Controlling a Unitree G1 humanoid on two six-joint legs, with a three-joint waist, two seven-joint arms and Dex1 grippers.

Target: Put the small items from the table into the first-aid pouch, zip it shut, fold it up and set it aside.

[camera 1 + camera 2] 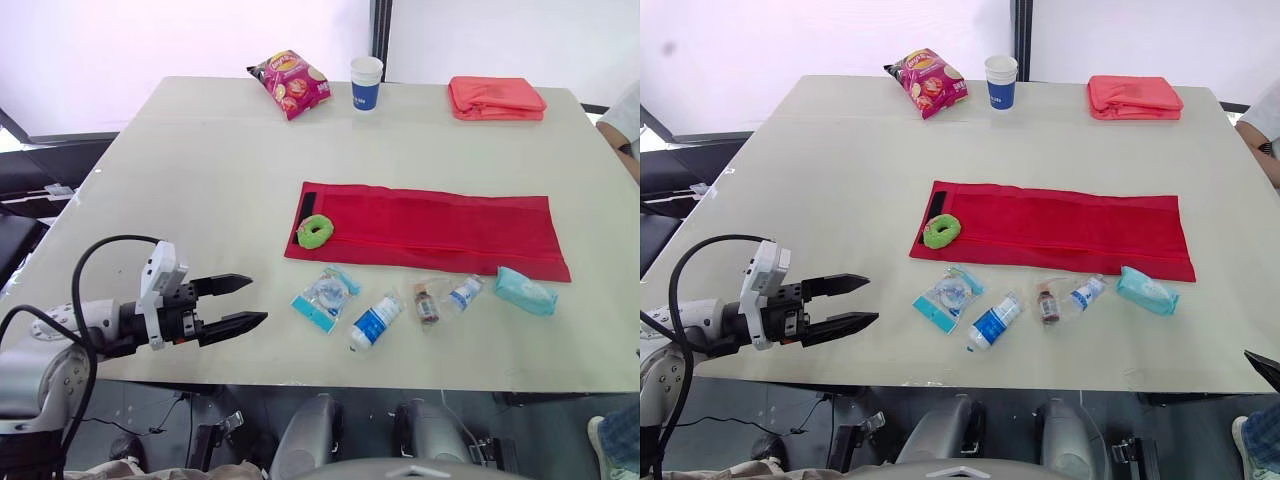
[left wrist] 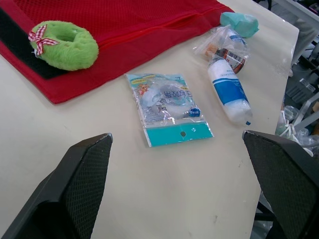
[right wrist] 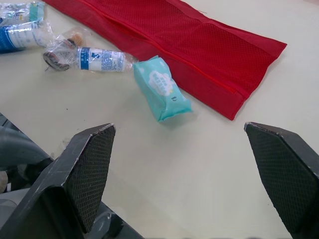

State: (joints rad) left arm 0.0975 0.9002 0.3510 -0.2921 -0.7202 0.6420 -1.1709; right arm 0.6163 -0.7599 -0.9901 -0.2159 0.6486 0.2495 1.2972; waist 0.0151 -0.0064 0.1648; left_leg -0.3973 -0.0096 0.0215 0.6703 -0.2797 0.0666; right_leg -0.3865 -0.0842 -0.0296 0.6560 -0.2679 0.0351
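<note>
Left gripper (image 1: 257, 300) held fingers apart, aimed at sachet (image 1: 325, 297); right gripper (image 3: 178, 129) likewise spread near wipes (image 3: 162, 88); pouch (image 1: 440, 225) laid flat, apparently for loading.

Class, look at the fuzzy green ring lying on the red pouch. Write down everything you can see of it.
The green ring is a small plush doughnut of fluffy, lime-coloured pile, with a shallow hollow in its middle and a red-and-white checked bow on one side. It lies flat at the near left corner of the opened red pouch, resting partly on the pouch's black strip and partly on the red mesh. Nothing else touches it.
</note>
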